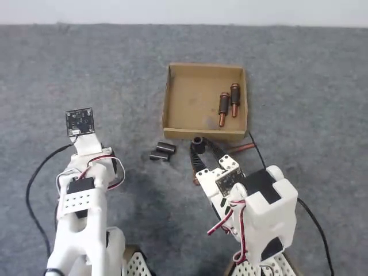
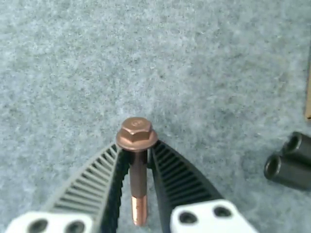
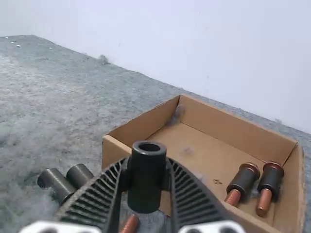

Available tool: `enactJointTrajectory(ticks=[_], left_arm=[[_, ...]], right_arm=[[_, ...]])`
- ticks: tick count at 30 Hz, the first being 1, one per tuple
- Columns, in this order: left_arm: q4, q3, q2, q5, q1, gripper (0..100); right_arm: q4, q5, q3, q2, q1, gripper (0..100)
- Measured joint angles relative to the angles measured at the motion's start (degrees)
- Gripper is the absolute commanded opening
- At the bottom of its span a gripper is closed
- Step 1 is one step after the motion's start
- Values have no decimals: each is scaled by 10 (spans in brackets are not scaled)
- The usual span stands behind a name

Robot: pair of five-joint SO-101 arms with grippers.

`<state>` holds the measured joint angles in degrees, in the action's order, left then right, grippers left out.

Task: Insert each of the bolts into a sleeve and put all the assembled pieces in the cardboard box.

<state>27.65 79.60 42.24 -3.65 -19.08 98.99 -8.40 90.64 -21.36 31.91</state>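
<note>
Left wrist view: my left end effector (image 2: 137,148) is clenched on a copper-coloured hex-head metal bolt (image 2: 138,174). The head sits just past the fingertips and the shank runs back between the jaws toward the wrist. Right wrist view: my right end effector (image 3: 146,167) is clamped on a short black cylindrical metal sleeve (image 3: 146,179). It is upright with the bore open on top, just in front of the brown open-topped cardboard box (image 3: 131,138).

Step in hand, as I judge it: mate bolt and sleeve. To do it well:
- Bring both end effectors together over the grey felt-covered desk (image 1: 115,86).
- Line the shank axis up with the bore before pushing.
- Go slow, and hold the right grip firm so the sleeve doesn't tip.
- The shank's free tip faces my own wrist, so I'd expect to turn the left wrist over or bring the sleeve to the tip. The jaws may crowd the entry.
- Push until the head flange seats on the sleeve rim.

Looks: the bolt is shiny copper with a flanged head and a brighter tip. The sleeve is matte black and thick-walled.

High view:
- Two assembled bolt-and-sleeve pieces (image 1: 224,106) lie side by side in the box.
- Two loose black sleeves (image 1: 165,148) lie touching on the desk, just outside a box corner.
- A loose copper bolt (image 1: 241,148) lies by the box's front wall.
</note>
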Motion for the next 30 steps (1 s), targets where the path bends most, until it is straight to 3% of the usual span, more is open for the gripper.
enactJointTrajectory(ticks=[12,26,30], left_arm=[[0,0,0,0,0,12],[-11,-16,0,0,26,12],[-11,-47,0,-55,62,12]], right_arm=[[0,0,0,0,125,7],[0,0,0,0,133,7],[0,0,0,0,132,7]])
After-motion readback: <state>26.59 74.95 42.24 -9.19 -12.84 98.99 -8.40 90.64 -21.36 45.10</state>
